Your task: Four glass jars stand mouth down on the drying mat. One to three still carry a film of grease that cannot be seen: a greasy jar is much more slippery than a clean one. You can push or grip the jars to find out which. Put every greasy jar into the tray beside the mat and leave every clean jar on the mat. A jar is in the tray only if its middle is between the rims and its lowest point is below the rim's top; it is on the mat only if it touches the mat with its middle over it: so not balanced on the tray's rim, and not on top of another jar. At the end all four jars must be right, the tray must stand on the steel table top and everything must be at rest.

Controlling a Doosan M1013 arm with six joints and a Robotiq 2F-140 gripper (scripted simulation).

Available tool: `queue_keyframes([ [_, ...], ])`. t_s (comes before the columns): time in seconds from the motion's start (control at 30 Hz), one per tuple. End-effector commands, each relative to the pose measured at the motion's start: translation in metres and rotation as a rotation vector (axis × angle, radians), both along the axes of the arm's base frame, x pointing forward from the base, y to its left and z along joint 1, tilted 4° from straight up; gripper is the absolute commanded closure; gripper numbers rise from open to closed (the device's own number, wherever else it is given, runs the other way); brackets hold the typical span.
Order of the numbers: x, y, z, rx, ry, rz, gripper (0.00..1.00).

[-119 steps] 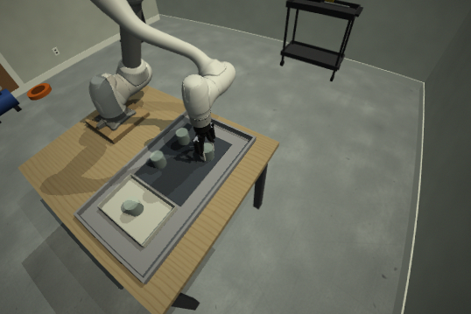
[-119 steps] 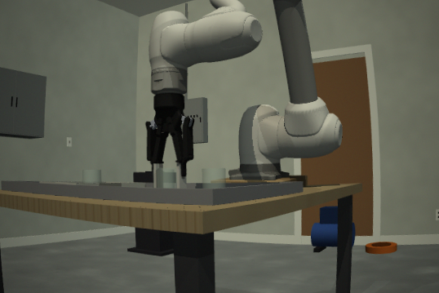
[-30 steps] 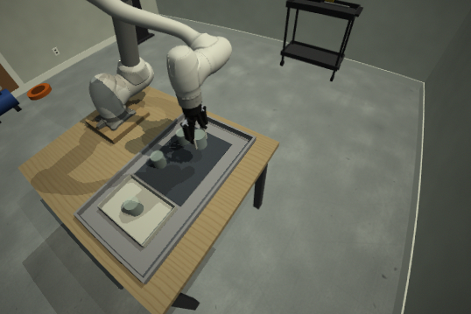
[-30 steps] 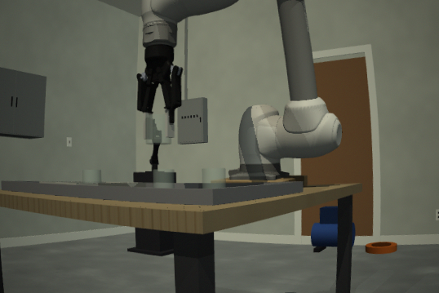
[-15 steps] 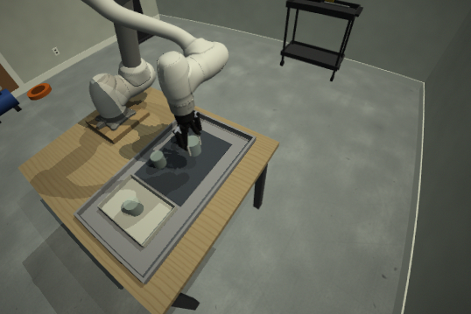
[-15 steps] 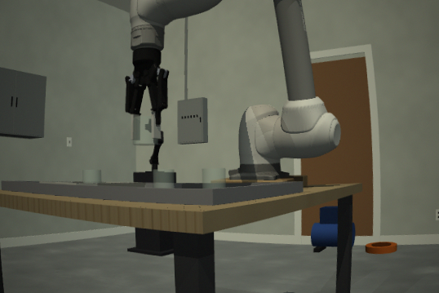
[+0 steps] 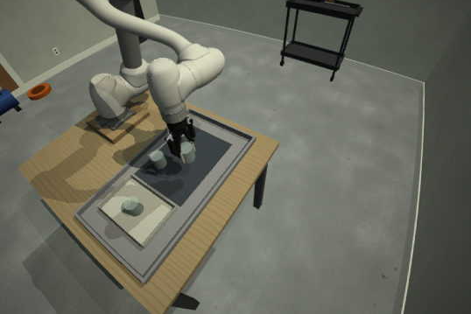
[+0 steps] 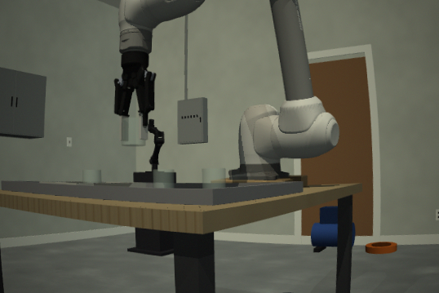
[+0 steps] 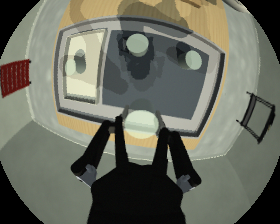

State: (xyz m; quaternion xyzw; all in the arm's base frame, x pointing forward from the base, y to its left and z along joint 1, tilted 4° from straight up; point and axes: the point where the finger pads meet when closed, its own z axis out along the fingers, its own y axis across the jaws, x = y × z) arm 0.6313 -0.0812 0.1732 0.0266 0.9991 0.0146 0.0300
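Already one jar [image 7: 131, 206] sits in the tray [image 7: 154, 226]; the hand [image 7: 180, 148] grips another [image 7: 188, 152].

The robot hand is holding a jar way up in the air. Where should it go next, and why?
Probably sideways toward the tray, staying high. The hand is shut on a jar lifted well above the mat, so it seems picked as greasy. One jar already sits in the tray, so aiming for the bare part beside it looks safest.

Translucent pale glass jar [image 8: 133, 130], matt dark mat [image 7: 206, 157], smooth grey steel table top [image 7: 245, 144], grained wooden table [image 7: 57, 166], satin white arm [image 8: 291, 45], matt black gripper [image 8: 134, 115].
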Motion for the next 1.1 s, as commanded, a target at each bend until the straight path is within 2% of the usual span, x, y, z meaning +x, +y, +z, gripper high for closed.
queue_keyframes([
  [0.0, 0.000, -0.009, 0.000, 0.000, 0.000, 0.000, 1.00],
  [1.07, -0.005, -0.102, -0.003, 0.000, 0.000, 0.000, 1.00],
])
